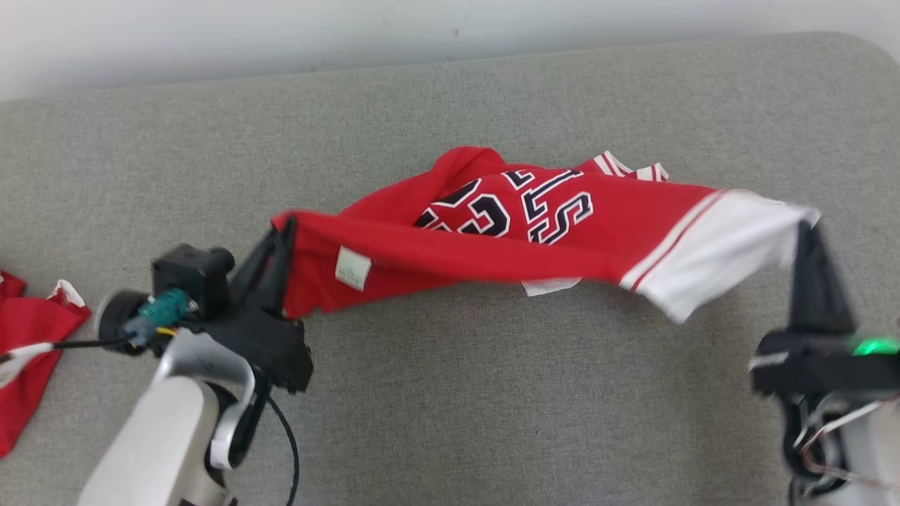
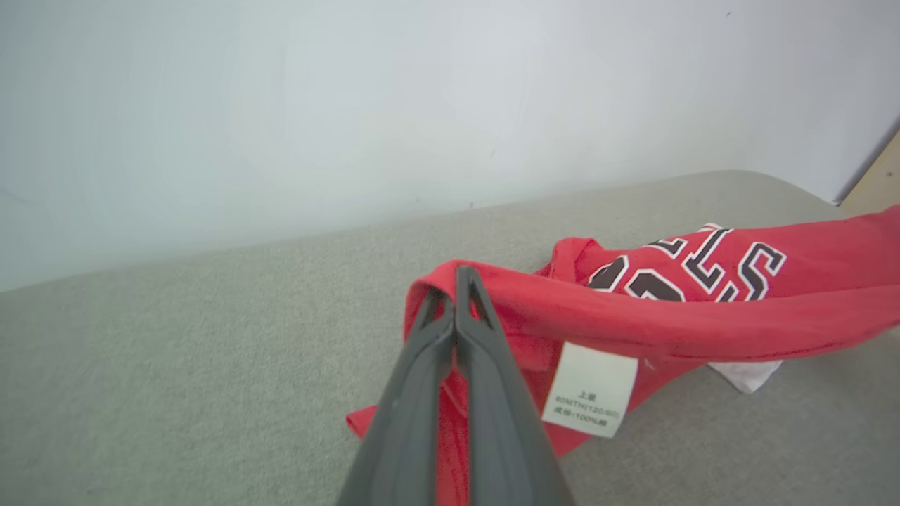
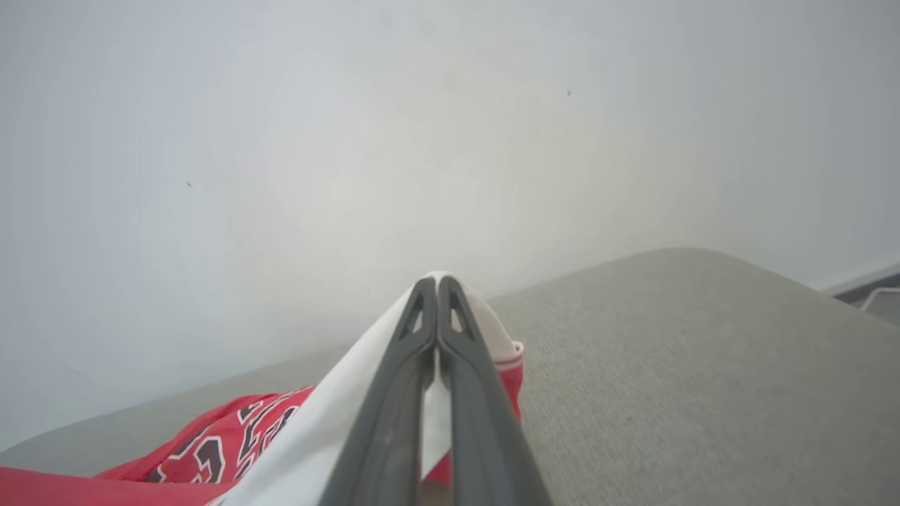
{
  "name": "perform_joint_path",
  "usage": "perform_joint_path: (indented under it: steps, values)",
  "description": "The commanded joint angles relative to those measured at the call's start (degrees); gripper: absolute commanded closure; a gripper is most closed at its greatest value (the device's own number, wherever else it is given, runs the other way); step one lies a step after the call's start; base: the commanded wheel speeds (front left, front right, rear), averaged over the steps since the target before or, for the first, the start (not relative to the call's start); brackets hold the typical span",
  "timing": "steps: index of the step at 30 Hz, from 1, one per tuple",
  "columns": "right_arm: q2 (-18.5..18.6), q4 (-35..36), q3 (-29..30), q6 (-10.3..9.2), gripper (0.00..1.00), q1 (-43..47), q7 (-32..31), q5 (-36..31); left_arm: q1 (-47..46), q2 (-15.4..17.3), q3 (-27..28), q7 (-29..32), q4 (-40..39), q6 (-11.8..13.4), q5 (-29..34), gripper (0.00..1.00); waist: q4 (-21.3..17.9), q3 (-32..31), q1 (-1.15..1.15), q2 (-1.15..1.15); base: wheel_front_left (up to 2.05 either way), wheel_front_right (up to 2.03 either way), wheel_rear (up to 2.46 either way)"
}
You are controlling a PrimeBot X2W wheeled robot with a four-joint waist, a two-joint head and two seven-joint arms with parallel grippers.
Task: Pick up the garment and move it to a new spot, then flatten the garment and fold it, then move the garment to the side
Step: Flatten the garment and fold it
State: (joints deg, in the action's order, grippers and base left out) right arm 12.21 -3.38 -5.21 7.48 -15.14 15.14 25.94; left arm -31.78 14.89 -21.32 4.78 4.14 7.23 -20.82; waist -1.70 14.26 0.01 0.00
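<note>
nearest the lens, two long dark tapered fingers of the left claw (image 2: 453,281), pressed tight together on a rolled red edge of the garment (image 1: 492,253). thin, smooth jersey knit, red, with black block letters outlined in white, creased and bunched in the middle. strung between the two claws like a sagging band, raised off the grey woven surface (image 1: 492,407) at both ends; hard to tell whether the crumpled middle beyond the claws rests on the surface or hangs just clear. just beside the left claw's tips, a white rectangular care label (image 2: 589,390) with small print, hanging from the hem. at the other end, right claw (image 1: 805,228) closed flat on a wide white band (image 1: 710,253) edged with thin red and white stripes. well to the outer side of the left claw, a second red cloth (image 1: 28,337), limp and rumpled on the same surface. beyond both claws, a plain pale matte wall (image 1: 281,35).
</note>
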Motion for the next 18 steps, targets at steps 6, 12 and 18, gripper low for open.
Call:
perform_joint_path:
  steps: [6,12,18]
  values:
    - [4.4,8.5,0.5,0.02,1.0,-7.1,-0.9,-3.3,-3.4,1.3,2.1,0.5,-8.0,2.0,1.2,1.0,0.4,-0.8,-0.01,0.0,0.0,0.0,0.0]
    - [6.7,18.0,1.1,0.02,1.0,-14.1,-3.9,-5.8,-7.5,1.4,3.7,0.0,-14.7,3.4,1.8,1.0,1.1,-1.6,-0.01,0.0,0.0,0.0,0.0]
    - [8.3,25.5,1.5,0.02,1.0,-20.8,-7.0,-7.3,-11.2,1.9,4.4,0.3,-21.7,4.6,4.0,1.0,1.4,-2.3,-0.01,0.0,0.0,0.0,0.0]
